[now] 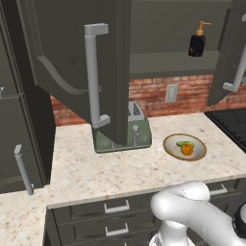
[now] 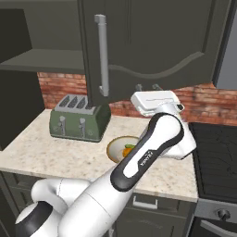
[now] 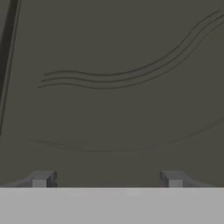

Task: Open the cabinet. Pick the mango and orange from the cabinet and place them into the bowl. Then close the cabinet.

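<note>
The cabinet [image 1: 77, 53] hangs above the counter [image 1: 96, 168] with both arched-panel doors swung wide; in the right base view its right door [image 2: 152, 41] stands out toward the arm, long silver bar handle [image 2: 102, 55] on its near edge; the open shelf holds a dark soap dispenser [image 1: 198, 42] with an orange pump. The white arm [image 2: 152, 148] rises over the counter and lifts the gripper [image 2: 147, 86] to the lower edge of that right door; in the hand view the gripper [image 3: 107, 178] faces the door's raised panel close up, its two fingertips [image 3: 41, 178] set wide apart with nothing between them. A green toaster [image 1: 137, 132] sits against the brick wall under the left door; just to its right lies the bowl [image 1: 170, 149] on the counter, below and well apart from the gripper; inside it the orange [image 1: 187, 150] rests touching the mango [image 1: 185, 143], the mango on the wall side.
</note>
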